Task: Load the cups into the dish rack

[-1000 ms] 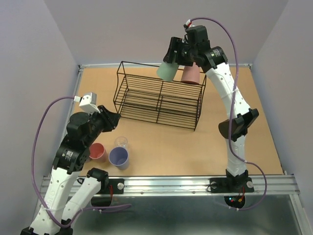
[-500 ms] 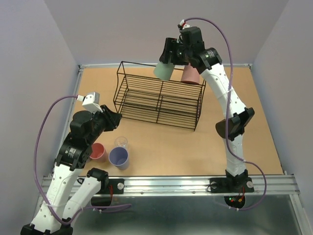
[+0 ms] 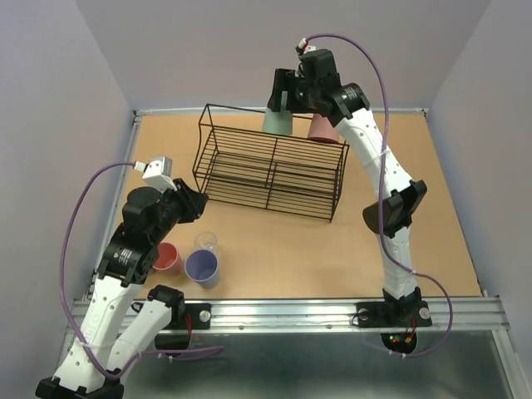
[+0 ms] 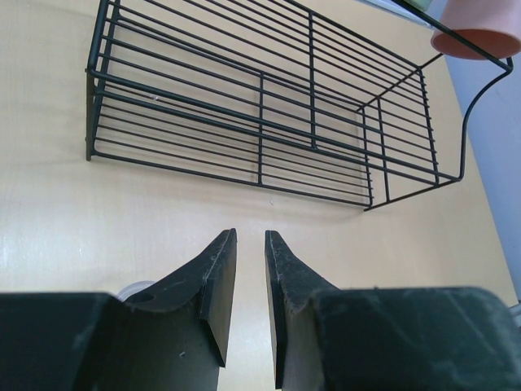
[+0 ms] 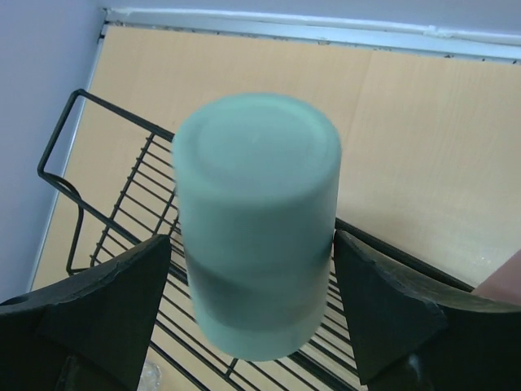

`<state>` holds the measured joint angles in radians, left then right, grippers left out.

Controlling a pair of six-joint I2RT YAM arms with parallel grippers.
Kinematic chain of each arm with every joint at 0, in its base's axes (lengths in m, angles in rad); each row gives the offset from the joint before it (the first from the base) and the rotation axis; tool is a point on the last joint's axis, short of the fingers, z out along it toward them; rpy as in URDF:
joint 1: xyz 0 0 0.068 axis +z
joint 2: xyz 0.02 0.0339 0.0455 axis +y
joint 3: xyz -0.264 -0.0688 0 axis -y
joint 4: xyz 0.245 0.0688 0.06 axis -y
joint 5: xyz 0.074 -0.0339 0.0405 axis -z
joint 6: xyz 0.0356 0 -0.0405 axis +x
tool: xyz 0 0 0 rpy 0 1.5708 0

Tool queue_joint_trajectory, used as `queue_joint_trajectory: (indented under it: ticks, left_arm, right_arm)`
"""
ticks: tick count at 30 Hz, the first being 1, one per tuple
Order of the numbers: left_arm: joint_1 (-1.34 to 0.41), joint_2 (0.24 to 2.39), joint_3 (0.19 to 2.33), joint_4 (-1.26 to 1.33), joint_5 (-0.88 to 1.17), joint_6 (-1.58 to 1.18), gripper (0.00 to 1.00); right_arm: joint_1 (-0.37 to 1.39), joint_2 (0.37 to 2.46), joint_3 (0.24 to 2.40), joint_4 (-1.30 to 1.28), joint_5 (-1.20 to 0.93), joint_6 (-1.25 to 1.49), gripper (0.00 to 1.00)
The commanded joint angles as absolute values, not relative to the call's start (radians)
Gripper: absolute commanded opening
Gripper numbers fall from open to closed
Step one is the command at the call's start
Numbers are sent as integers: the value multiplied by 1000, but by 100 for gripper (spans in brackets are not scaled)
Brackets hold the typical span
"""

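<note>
The sage green cup (image 3: 278, 122) hangs upside down over the back top edge of the black wire dish rack (image 3: 274, 170). It sits between the fingers of my right gripper (image 3: 281, 93). In the right wrist view the green cup (image 5: 256, 236) is blurred while the rack (image 5: 106, 212) is sharp. The gripper (image 5: 252, 240) stands open, with a thin gap at the left finger. A salmon-pink cup (image 3: 325, 127) stands inverted on the rack's top tier. A second pink cup (image 3: 166, 258), a lavender cup (image 3: 202, 266) and the small clear cup (image 3: 205, 242) stand on the table. My left gripper (image 3: 193, 204) (image 4: 250, 236) is shut and empty above them. A second lavender cup does not show.
The rack (image 4: 260, 106) fills the far half of the left wrist view, with the pink cup (image 4: 476, 28) at its far corner. The wooden table (image 3: 416, 241) is walled by a raised rim at the back and sides. The arm bases sit on a metal rail (image 3: 291, 312).
My right gripper has carried the green cup leftward and back, turning it from tilted to straight upside down over the rack. It now looks loose between the fingers. The left arm has barely moved.
</note>
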<state>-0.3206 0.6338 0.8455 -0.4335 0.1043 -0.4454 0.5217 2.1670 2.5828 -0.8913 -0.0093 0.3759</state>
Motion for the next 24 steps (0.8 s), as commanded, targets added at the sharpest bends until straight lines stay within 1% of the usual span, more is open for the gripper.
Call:
queue_joint_trajectory:
  ticks: [1,15,16,24]
  left_arm:
    - [-322,641,844,-383,117,-419,31]
    - [-322,640,847,-388,107,-410,31]
    - [-322,640,848,-387,109,-408,31]
    - [-322,652,859,-394,95,-410,31]
  right_arm:
    - [549,2189,2603,-894,-15,359,87]
    - [558,2186,2603,-876,-6,356,88]
    - [560,2178,2603,-874,27,354,88]
    - [560,2106,2583,-864,75,344,88]
